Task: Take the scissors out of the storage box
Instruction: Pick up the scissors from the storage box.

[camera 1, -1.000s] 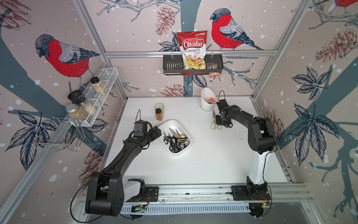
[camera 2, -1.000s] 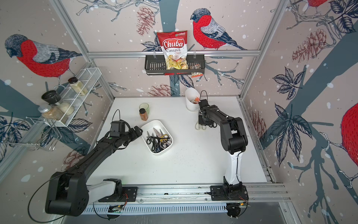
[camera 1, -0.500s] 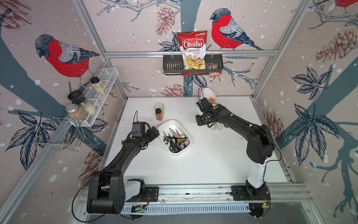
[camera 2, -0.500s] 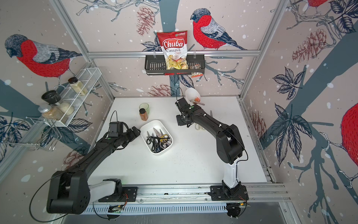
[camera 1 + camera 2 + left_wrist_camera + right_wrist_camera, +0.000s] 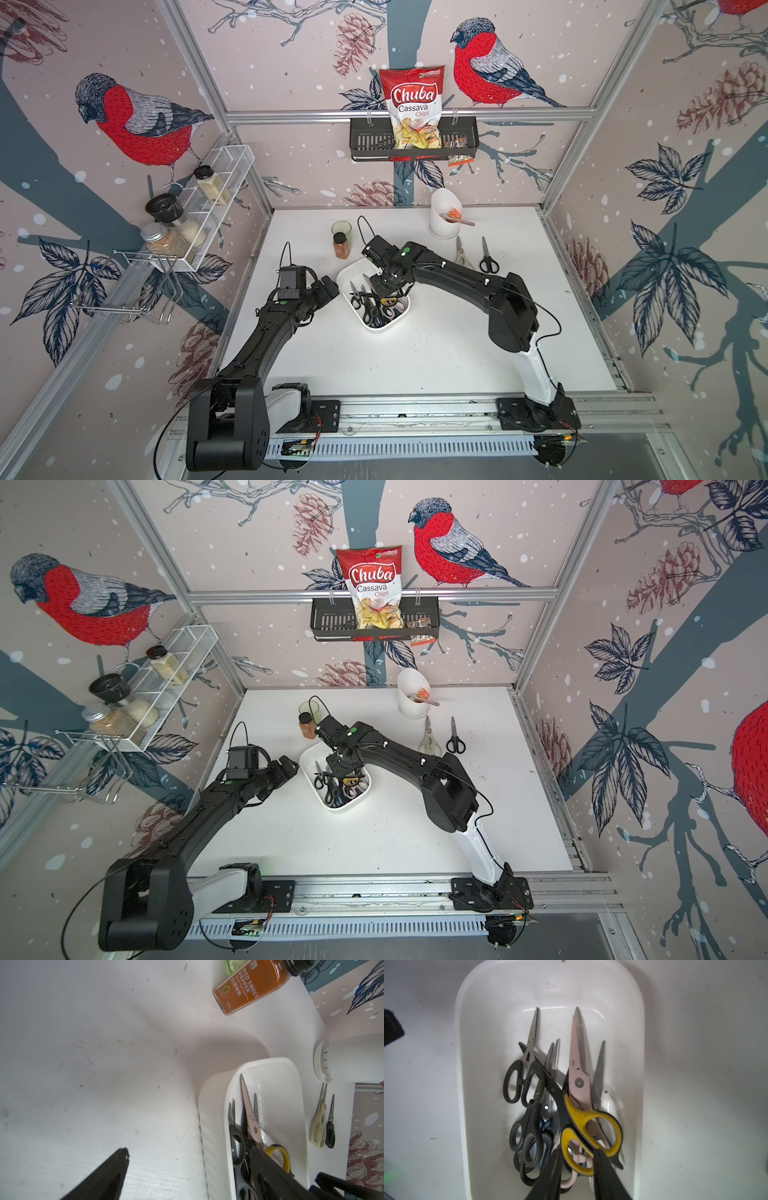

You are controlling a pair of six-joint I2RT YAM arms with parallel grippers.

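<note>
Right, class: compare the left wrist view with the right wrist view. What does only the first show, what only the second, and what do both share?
Only the left wrist view: the red pepper jar, the white holder, and cream scissors and black scissors lying on the table. Only the right wrist view: dark blue handles low in the pile, and the right gripper straddling a handle loop of the yellow-handled scissors. Both: the storage box, the pink-bladed scissors and the yellow-handled scissors.
</note>
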